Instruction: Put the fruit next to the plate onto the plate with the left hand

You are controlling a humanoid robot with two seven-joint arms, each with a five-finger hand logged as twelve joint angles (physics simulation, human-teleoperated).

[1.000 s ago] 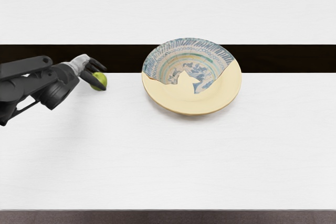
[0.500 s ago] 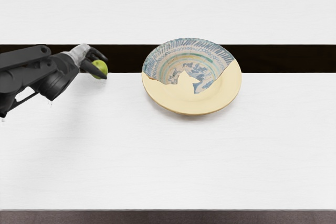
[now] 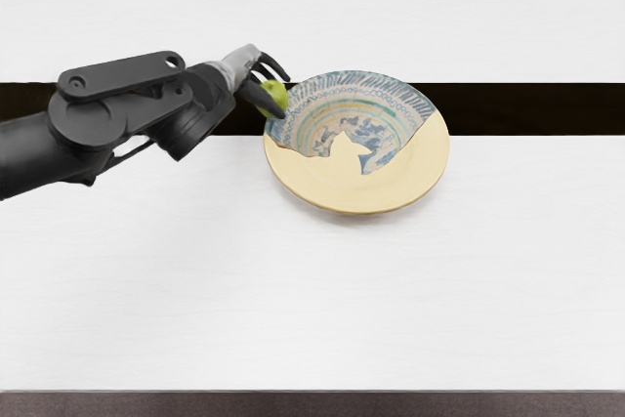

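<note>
The left hand [image 3: 252, 75] grasps the green fruit [image 3: 276, 94], with its dark fingers [image 3: 266, 104] clenched around it. The fruit sits at the upper-left rim of the plate [image 3: 391, 197], which rests on the tabletop [image 3: 293, 290]. It is probably held high to clear the rim before release. The fingers cover much of the fruit, so neither its kind nor any rim contact can be confirmed.
</note>
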